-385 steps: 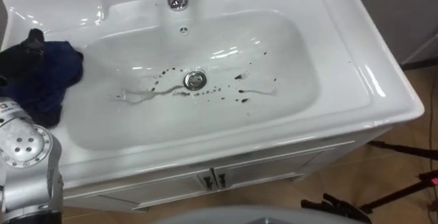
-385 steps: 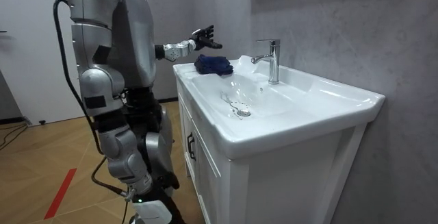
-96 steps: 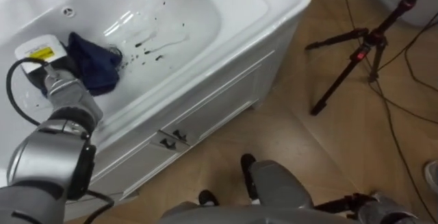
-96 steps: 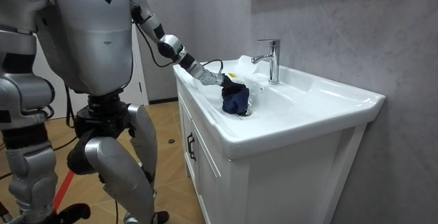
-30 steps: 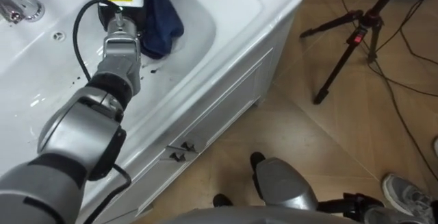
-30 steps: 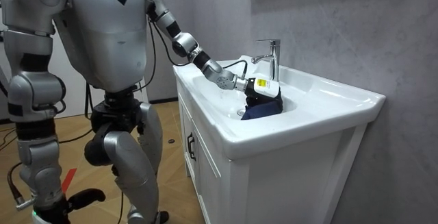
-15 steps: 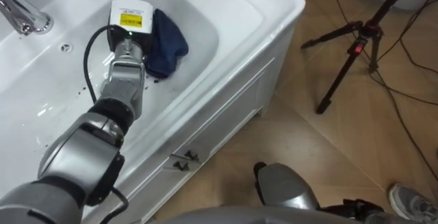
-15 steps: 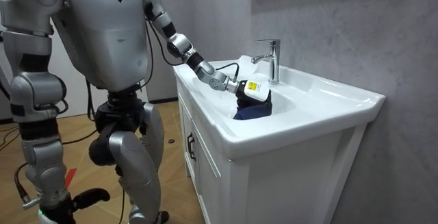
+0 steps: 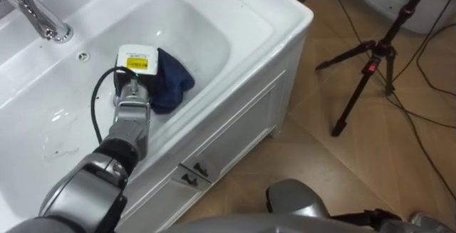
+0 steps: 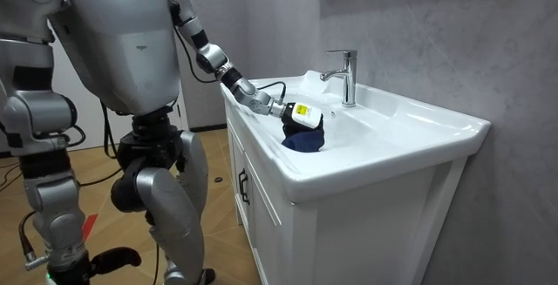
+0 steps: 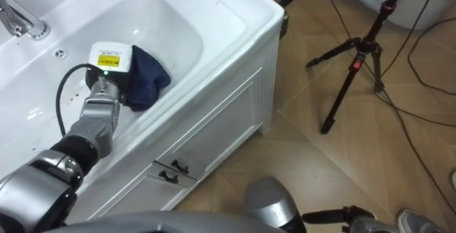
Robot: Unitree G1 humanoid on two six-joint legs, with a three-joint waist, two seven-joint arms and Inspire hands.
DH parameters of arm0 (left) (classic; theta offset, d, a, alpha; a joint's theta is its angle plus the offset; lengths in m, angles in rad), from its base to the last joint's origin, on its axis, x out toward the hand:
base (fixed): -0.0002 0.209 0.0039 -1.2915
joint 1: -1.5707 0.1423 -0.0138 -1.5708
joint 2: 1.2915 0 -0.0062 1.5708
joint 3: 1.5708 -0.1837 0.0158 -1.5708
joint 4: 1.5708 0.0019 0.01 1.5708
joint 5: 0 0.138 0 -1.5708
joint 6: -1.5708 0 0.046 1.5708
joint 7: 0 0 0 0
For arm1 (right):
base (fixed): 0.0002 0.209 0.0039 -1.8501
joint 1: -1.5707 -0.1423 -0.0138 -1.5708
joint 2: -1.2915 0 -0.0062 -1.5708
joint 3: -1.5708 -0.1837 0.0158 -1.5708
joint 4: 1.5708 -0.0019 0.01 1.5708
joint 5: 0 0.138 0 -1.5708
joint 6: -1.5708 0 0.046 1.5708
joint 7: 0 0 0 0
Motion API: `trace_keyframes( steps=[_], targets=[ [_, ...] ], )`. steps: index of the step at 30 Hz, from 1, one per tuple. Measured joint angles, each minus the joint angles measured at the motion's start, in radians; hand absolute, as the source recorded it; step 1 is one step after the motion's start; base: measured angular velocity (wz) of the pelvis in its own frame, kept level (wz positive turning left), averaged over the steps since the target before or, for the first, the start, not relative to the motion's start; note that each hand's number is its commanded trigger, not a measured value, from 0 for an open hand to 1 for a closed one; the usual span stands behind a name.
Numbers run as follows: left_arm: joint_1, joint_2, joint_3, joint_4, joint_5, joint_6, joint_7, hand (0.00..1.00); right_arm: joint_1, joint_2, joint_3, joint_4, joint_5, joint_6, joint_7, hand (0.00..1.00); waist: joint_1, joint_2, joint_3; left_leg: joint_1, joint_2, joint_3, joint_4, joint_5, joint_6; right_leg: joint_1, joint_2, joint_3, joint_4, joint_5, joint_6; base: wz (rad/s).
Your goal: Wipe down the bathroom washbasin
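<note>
A dark blue cloth (image 9: 173, 83) lies bunched in the bowl of the white basin (image 9: 214, 33), to the right of its middle, against the front wall. My left hand (image 9: 137, 62) rests on the cloth's left part with its back up. Its fingers are down in the folds, closed on the cloth. In the room view the left arm reaches over the front rim, with the hand (image 10: 296, 112) on top of the cloth (image 10: 305, 139). My right hand (image 11: 349, 215) shows low at the bottom right, beside my body.
A chrome tap (image 9: 43, 19) stands at the back of the basin. Below the basin is a white cabinet with two door handles (image 9: 192, 176). A black tripod (image 9: 370, 55) and cables stand on the wooden floor to the right.
My left hand has drawn the cloth back from the right end of the bowl toward its middle. My view has shifted a little too.
</note>
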Motion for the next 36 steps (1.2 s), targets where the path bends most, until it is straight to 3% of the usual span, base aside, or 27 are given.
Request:
trace_keyframes(
  steps=[5, 8, 12, 18, 22, 28, 36],
  targets=[
    [0.051, 0.002, 0.012, -0.050, 0.011, 0.018, -0.001, 1.00, 0.000, 0.007, -0.026, 0.011, -0.001, 0.014, -0.025, 0.00, 0.010, 0.004, -0.0051, 0.021, 0.010, -0.007, -0.008, -0.002, -0.012, 0.032, 0.016, -0.009, -0.030, 0.010, -0.019, 0.01],
    [0.102, 0.005, 0.014, -0.098, 0.047, 0.029, 0.000, 1.00, 0.003, 0.009, -0.062, 0.020, -0.005, 0.024, -0.038, 0.00, 0.019, 0.007, -0.0090, 0.033, 0.013, -0.013, -0.006, -0.004, -0.017, 0.044, 0.020, -0.014, -0.030, 0.005, -0.024, 0.00],
    [0.124, 0.009, 0.011, -0.096, 0.077, 0.053, 0.003, 1.00, 0.003, 0.016, -0.079, 0.020, -0.016, 0.037, -0.052, 0.00, 0.024, 0.007, -0.0098, 0.043, 0.016, -0.014, -0.008, -0.006, -0.020, 0.056, 0.020, -0.023, -0.029, -0.004, -0.028, 0.04],
    [0.210, 0.064, 0.024, -0.097, 0.244, 0.101, -0.002, 1.00, 0.019, 0.021, -0.113, 0.016, -0.106, 0.045, -0.051, 0.00, 0.031, 0.004, -0.0167, 0.047, 0.026, -0.011, -0.006, -0.009, -0.031, 0.059, 0.031, -0.024, -0.030, -0.009, -0.036, -0.02],
    [0.256, 0.097, 0.067, -0.097, 0.303, 0.116, -0.026, 1.00, 0.054, 0.018, -0.138, 0.015, -0.117, 0.044, -0.052, 0.00, 0.069, 0.001, -0.0194, 0.061, 0.035, 0.003, -0.006, -0.013, -0.039, 0.067, 0.044, -0.009, -0.032, -0.007, -0.042, -0.12],
    [0.330, 0.137, 0.134, -0.098, 0.343, 0.131, -0.085, 1.00, 0.113, 0.000, -0.179, -0.021, -0.113, 0.045, -0.054, 0.00, 0.107, 0.026, -0.0341, 0.064, 0.045, 0.012, 0.005, -0.016, -0.044, 0.075, 0.057, 0.008, -0.047, -0.002, -0.049, -0.08],
    [0.370, 0.159, 0.179, -0.095, 0.342, 0.135, -0.125, 1.00, 0.129, -0.009, -0.247, -0.034, -0.116, 0.042, -0.086, 0.00, 0.113, 0.040, -0.0271, 0.080, 0.049, 0.010, 0.015, -0.015, -0.047, 0.087, 0.060, 0.008, -0.047, -0.002, -0.053, -0.01]
  ],
)
